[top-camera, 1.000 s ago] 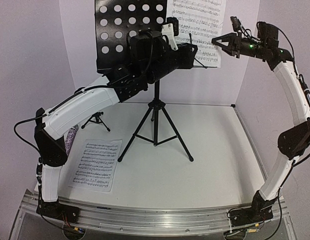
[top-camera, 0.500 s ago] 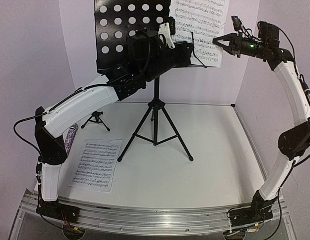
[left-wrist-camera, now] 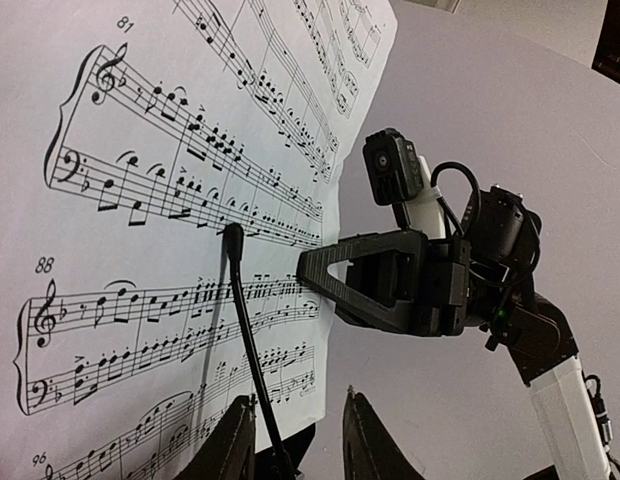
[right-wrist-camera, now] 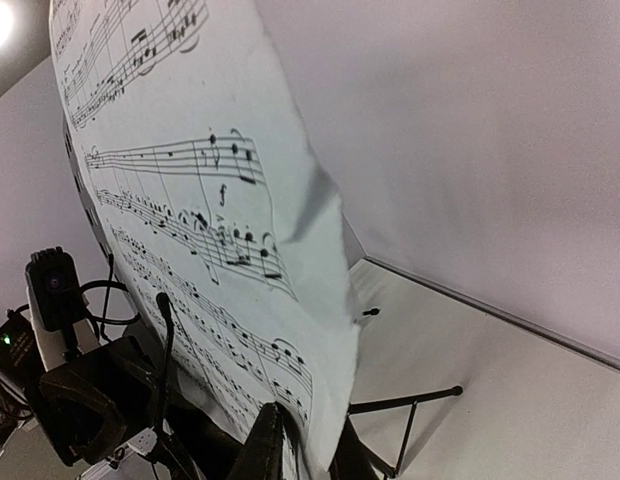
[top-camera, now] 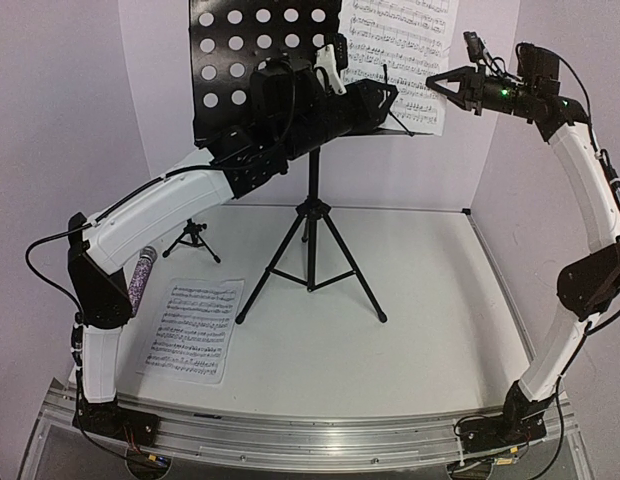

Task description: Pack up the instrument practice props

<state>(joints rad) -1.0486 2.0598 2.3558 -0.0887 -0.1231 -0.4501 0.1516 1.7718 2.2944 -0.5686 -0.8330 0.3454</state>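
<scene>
The tall black music stand [top-camera: 312,215] has a perforated desk [top-camera: 240,50] with a white sheet-music page [top-camera: 400,45] on its right half. My right gripper [top-camera: 435,85] is part open around that page's right edge, which passes between the jaws in the right wrist view [right-wrist-camera: 310,435]. My left gripper [top-camera: 382,100] is open at the page's lower corner [left-wrist-camera: 140,200], with the wire page holder [left-wrist-camera: 245,330] between its fingertips [left-wrist-camera: 232,435]. A second page [top-camera: 193,328] lies on the table. The glittery microphone [top-camera: 142,282] is partly hidden behind my left arm. The small mic stand [top-camera: 193,238] stands at back left.
The stand's tripod legs [top-camera: 320,275] spread over the table's middle. White walls close the back and both sides. A metal rail [top-camera: 310,440] runs along the near edge. My right gripper's body [left-wrist-camera: 410,285] shows close beside the page in the left wrist view.
My left arm has kept its gripper almost in place at the desk's lower edge. The right gripper has held still on the page.
</scene>
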